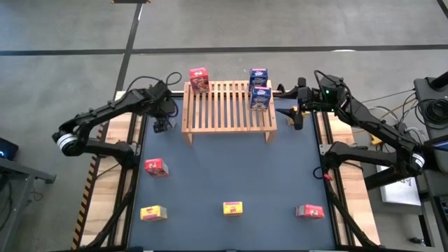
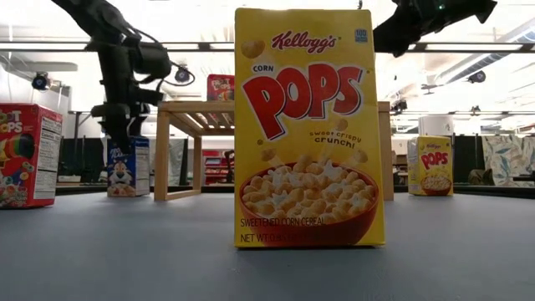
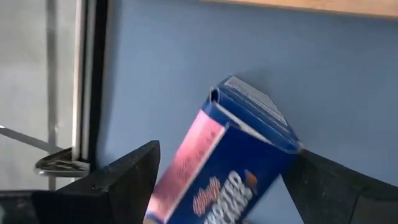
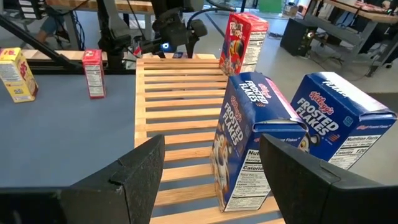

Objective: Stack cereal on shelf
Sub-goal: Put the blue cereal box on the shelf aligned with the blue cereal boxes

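My left gripper point(image 3: 214, 180) is over a blue cereal box point(image 3: 224, 162) beside the wooden shelf point(image 1: 227, 106), and my right gripper point(image 4: 211, 171) is partly open.

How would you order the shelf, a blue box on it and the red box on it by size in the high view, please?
1. Shelf, by far.
2. Blue box and red box look alike; no ranking.

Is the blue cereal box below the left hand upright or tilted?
Upright: the blue cereal box stands straight on the table below the left hand.
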